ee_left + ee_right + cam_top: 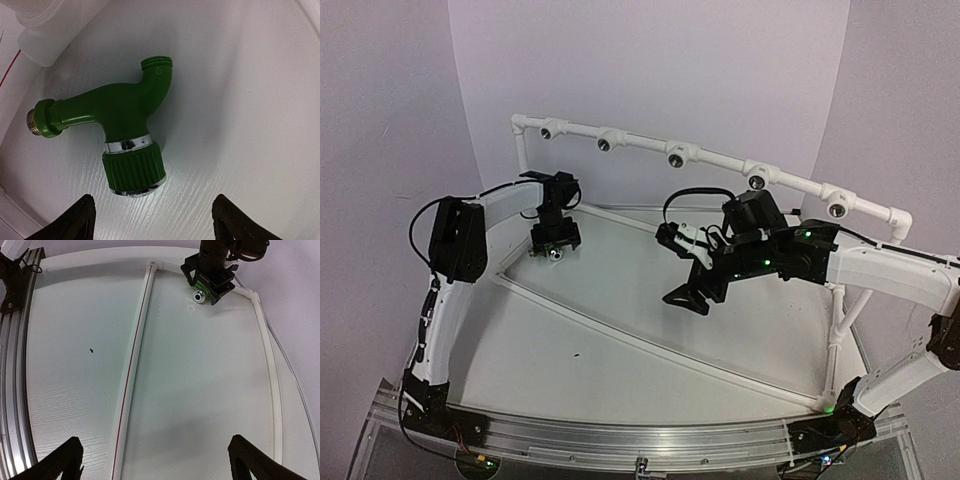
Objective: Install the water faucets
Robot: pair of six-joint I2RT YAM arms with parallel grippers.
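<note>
A green water faucet with a ribbed knob, a chrome ring and a brass threaded end lies flat on the white table. My left gripper hangs open just above it, its fingers apart on either side of the knob, not touching. In the top view the left gripper is at the back left with the faucet's silver end under it. My right gripper is open and empty over the middle of the table. The right wrist view shows the faucet far off under the left gripper.
A white pipe rail with several dark-socketed tee fittings spans the back, on white pipe legs. A raised white strip with a red line crosses the table. An aluminium rail runs along the near edge.
</note>
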